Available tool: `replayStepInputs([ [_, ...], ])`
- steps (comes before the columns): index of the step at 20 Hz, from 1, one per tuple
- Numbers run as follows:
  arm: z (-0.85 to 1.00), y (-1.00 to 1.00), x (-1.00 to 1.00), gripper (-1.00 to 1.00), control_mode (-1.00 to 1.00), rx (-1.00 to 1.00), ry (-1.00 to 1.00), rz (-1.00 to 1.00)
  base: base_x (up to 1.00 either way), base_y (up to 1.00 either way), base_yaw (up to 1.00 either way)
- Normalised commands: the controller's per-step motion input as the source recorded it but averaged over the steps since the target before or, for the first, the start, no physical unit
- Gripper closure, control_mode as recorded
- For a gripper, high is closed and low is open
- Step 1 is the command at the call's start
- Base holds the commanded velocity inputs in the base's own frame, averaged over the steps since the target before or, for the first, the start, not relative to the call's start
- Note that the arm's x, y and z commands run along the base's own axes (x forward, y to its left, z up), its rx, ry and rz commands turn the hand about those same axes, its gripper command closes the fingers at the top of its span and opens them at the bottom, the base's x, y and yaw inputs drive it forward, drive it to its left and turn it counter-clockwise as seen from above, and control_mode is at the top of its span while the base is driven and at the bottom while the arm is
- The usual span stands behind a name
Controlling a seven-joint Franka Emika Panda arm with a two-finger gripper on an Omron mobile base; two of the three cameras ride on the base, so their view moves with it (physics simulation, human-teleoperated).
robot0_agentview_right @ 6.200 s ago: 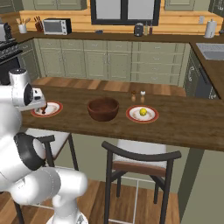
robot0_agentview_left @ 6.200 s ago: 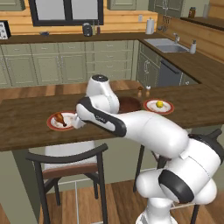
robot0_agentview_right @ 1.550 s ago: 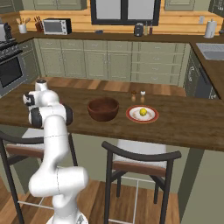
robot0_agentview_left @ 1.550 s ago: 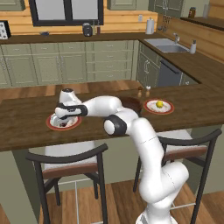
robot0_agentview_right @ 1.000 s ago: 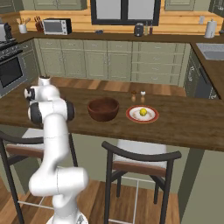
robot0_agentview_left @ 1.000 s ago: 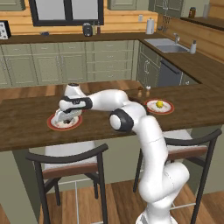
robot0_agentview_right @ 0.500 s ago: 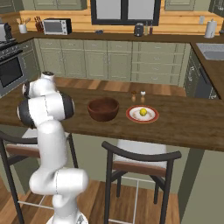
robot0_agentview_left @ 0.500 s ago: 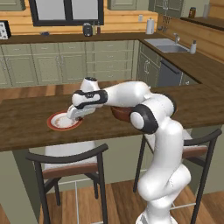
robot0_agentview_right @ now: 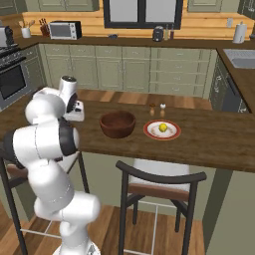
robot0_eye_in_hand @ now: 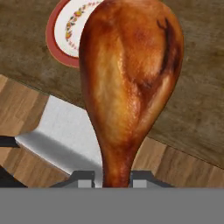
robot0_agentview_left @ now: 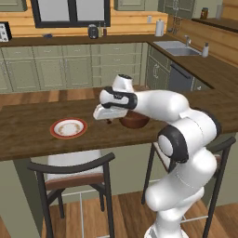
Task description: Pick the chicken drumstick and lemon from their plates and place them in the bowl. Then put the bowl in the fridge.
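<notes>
Between claw (robot0_eye_in_hand: 113, 175) fingers, chicken drumstick (robot0_eye_in_hand: 131, 78)

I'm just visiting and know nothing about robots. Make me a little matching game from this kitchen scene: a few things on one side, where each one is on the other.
Things:
1. chicken drumstick
2. lemon
3. bowl
4. plate by the left stool

Places or states:
A. sits on a red-rimmed plate
B. bare, nothing on it
C. gripped in the hand, above the counter edge
D. stands between the two plates, nothing in it yet

Pairs: 1-C, 2-A, 3-D, 4-B
</notes>
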Motion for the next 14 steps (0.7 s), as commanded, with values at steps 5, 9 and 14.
replayStepInputs([
  [5,0.25,-0.82,-0.23,1.0,-1.0,-0.07,0.0,-0.13,0.0,0.0,0.0],
  [9,0.25,-0.39,-0.14,1.0,-1.0,-0.22,0.0,-0.12,0.0,0.0,0.0],
  [14,0.42,-0.23,-0.02,1.0,-1.0,-0.27,-0.01,-0.12,0.0,0.0,0.0],
])
